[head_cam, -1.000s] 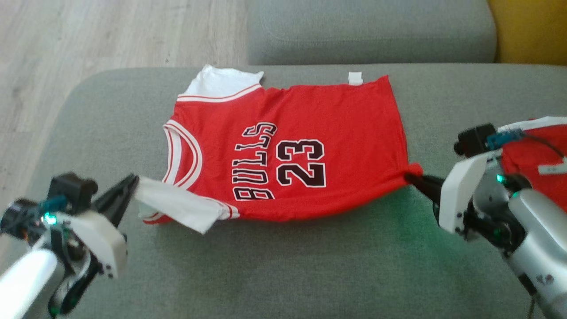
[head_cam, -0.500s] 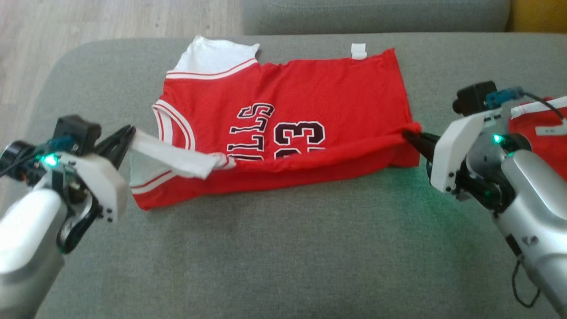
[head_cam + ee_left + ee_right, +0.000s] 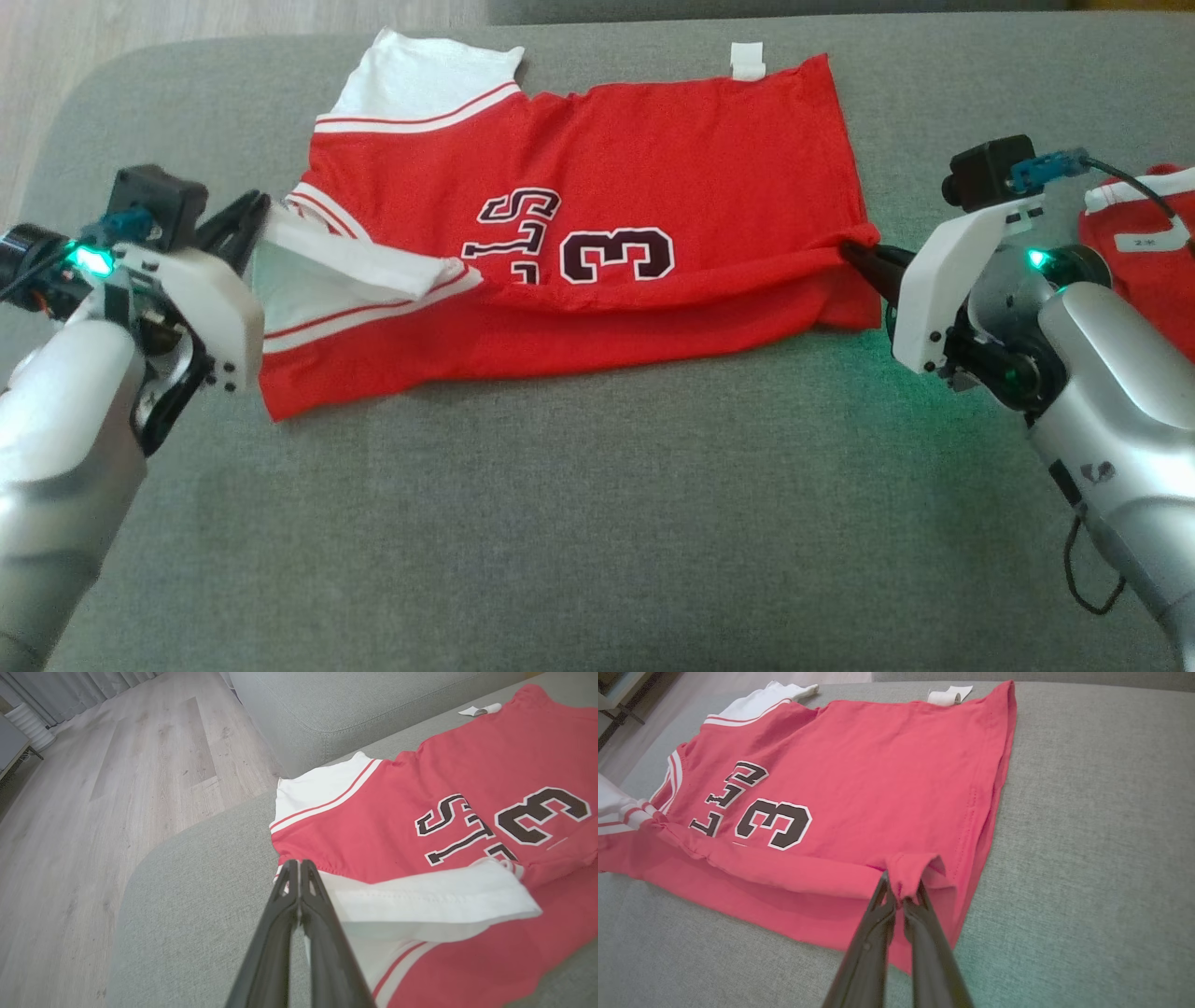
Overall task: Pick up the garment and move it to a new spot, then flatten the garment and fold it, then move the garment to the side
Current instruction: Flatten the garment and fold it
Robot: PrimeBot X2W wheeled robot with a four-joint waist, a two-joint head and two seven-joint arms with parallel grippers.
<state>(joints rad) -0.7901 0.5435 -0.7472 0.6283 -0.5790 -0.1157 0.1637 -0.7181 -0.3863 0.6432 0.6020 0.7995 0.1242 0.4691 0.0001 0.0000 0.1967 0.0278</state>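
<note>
The garment [image 3: 653, 159] is a red jersey with white sleeves and black lettering, spread on a grey cushion [image 3: 560, 513]. Its near edge is lifted and folding toward the far side, covering part of the print. My left gripper [image 3: 263, 207] is shut on the white sleeve [image 3: 420, 896] at the jersey's left end. My right gripper [image 3: 848, 250] is shut on the red hem corner [image 3: 910, 870] at the right end. In the left wrist view my gripper [image 3: 297, 865] pinches the sleeve's edge. In the right wrist view my gripper [image 3: 901, 891] holds bunched red cloth.
A second red garment [image 3: 1144, 252] lies at the right edge behind my right arm. A white tag [image 3: 747, 61] lies by the jersey's far edge. Wooden floor [image 3: 93, 812] lies beyond the cushion's left end, and a grey sofa back [image 3: 350, 704] rises behind.
Both grippers have lifted the jersey's near edge and carried it toward the far side, so the fold now hides the lower part of the lettering. The head camera has tilted downward.
</note>
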